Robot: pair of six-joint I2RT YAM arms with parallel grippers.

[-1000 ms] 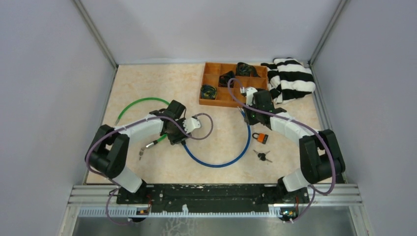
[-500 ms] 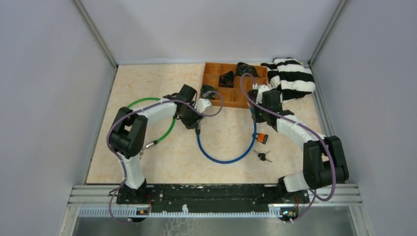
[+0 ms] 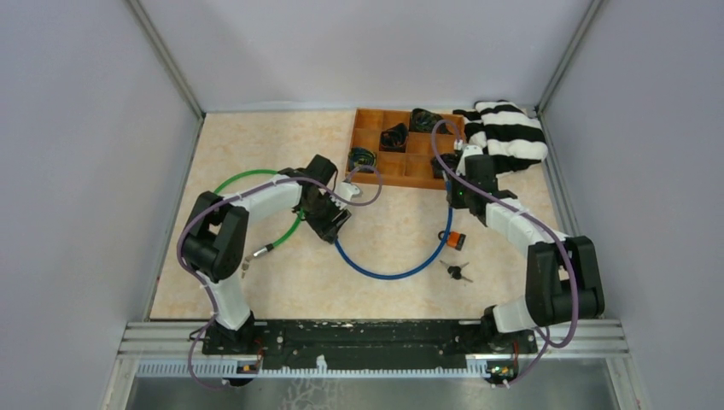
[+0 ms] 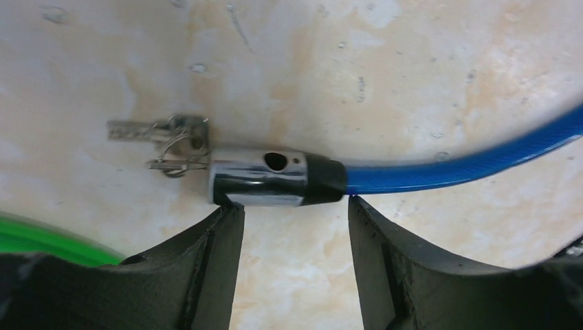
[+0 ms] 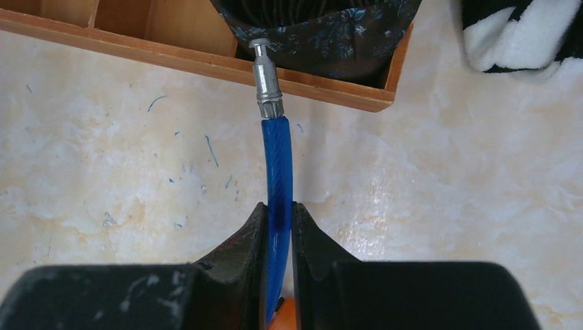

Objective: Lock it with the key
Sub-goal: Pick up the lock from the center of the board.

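A blue cable lock point(image 3: 388, 275) lies in a loop on the table. Its chrome lock head point(image 4: 258, 180) has small keys point(image 4: 168, 144) at its end; one seems to sit in the head. My left gripper point(image 4: 292, 206) is open, its fingertips just short of the head, and hovers over that end in the top view point(image 3: 333, 224). My right gripper point(image 5: 278, 210) is shut on the blue cable point(image 5: 277, 158) a little behind its metal pin end point(image 5: 265, 79), which reaches the wooden tray's edge. The right gripper also shows in the top view point(image 3: 451, 184).
A wooden divided tray point(image 3: 376, 175) with dark bundles stands at the back, and a striped cloth point(image 3: 508, 137) lies right of it. An orange padlock point(image 3: 455, 240) and black keys point(image 3: 457, 272) lie by the right arm. A green cable point(image 3: 256, 178) curves at left.
My right gripper has carried the cable's pin end farther back to the tray. My left arm swung right toward the tray, then came back a little over the lock head.
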